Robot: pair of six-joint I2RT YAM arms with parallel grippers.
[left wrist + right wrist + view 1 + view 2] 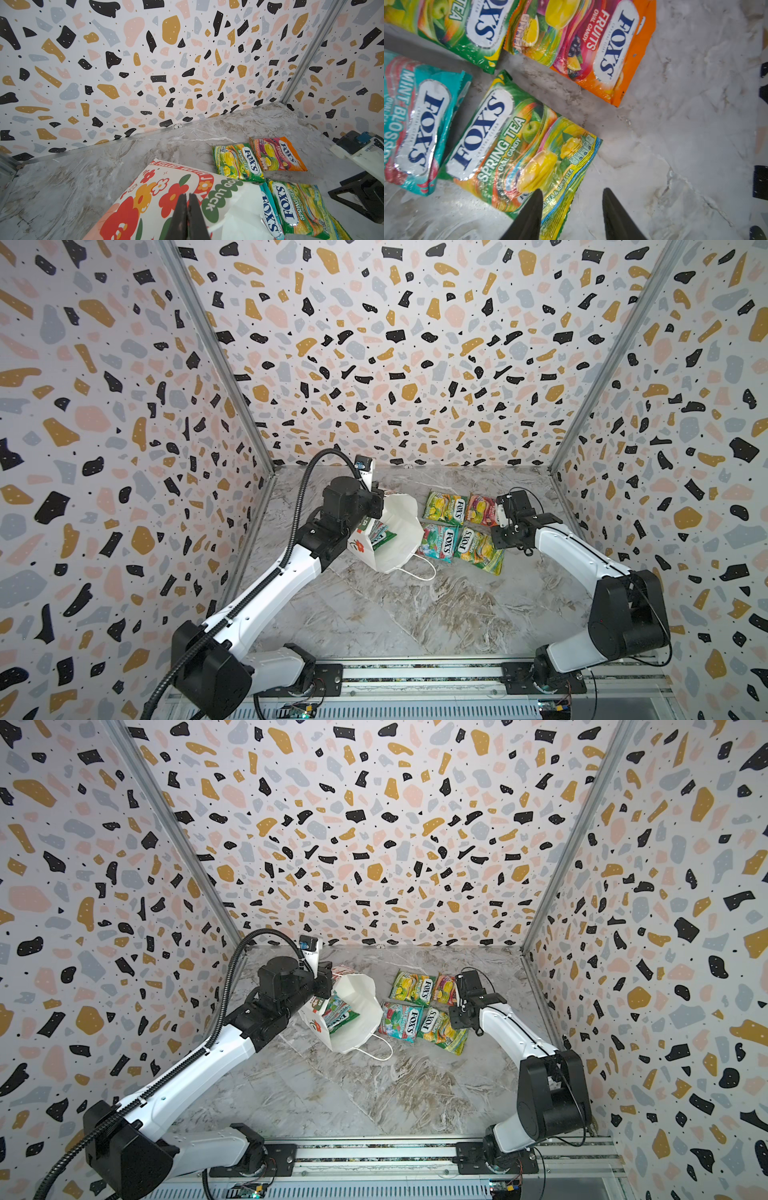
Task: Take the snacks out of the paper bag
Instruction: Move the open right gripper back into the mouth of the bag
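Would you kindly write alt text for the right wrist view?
The right gripper, fingers apart, hovers over the corner of a green packet on a marble table. A teal packet, an orange packet and a second green packet lie nearby.

Marble tabletop (415,614) carries four snacks (442,545) beside the paper bag (401,531)

— What kind of place are we looking at here?

— It's looking like a robot test booth in a lab. Patterned walls (374,344) are closing in a marble-look tabletop (415,614) on three sides, and bare metal posts (216,360) are running up the corners.

— Not someone's home, then?

— No. A left arm (266,597) and a right arm (582,556) are sitting bolted to a metal rail (419,676) along the front, with loose wires (319,688) and a small circuit board (297,712) showing by their bases.
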